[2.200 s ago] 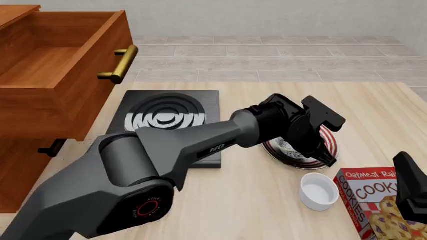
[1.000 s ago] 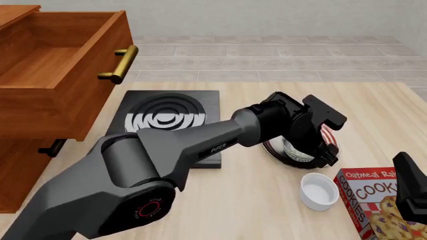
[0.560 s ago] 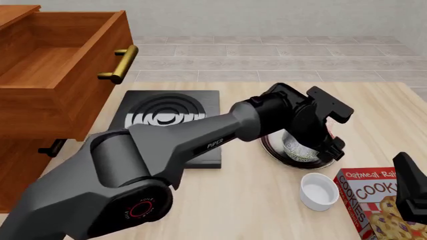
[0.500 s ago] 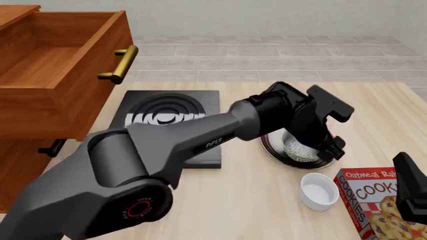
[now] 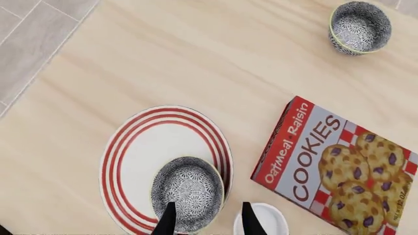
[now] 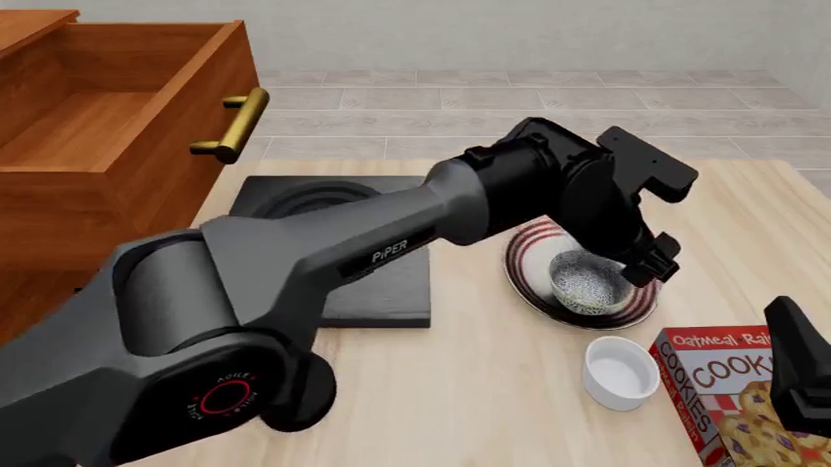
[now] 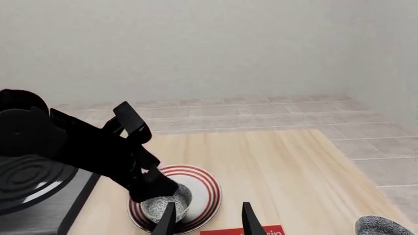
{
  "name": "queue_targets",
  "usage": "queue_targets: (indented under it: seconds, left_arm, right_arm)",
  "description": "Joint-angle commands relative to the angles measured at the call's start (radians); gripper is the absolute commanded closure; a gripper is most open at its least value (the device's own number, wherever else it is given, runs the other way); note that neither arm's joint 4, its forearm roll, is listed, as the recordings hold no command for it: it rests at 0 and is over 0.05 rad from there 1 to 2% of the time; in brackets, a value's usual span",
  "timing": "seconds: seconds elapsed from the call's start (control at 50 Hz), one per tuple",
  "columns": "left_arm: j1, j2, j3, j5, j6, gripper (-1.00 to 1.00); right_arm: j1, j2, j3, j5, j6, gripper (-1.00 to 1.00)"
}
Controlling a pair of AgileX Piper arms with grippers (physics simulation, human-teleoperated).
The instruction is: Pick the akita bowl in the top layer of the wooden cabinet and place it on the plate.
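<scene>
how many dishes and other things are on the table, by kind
patterned bowls: 2, one on the plate, one off alone
striped plate: 1
plain white cup: 1
cookie box: 1
black stove pad: 1
total: 6
</scene>
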State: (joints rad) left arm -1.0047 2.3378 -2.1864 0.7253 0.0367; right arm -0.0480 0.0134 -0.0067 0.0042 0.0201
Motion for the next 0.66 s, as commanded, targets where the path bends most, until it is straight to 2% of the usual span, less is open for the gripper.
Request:
queue_targets:
  seconds: [0.02,0.28,0.66]
  left_arm:
    - [-0.007,-0.042,-0.026,0.034,-0.002,-1.00]
    - [-0.016,-0.048,-0.084,0.073,-0.016,-1.00]
    - [0.021,-0.092,-0.084,0.083,0.008,-1.00]
  right_arm:
    - [0.001,-0.001,0.000,0.000,-0.007,-1.00]
    - [0.004,0.001,0.000,0.000,-0.017,-1.00]
    - [0.005,0.004,0.000,-0.001,-0.021,-1.00]
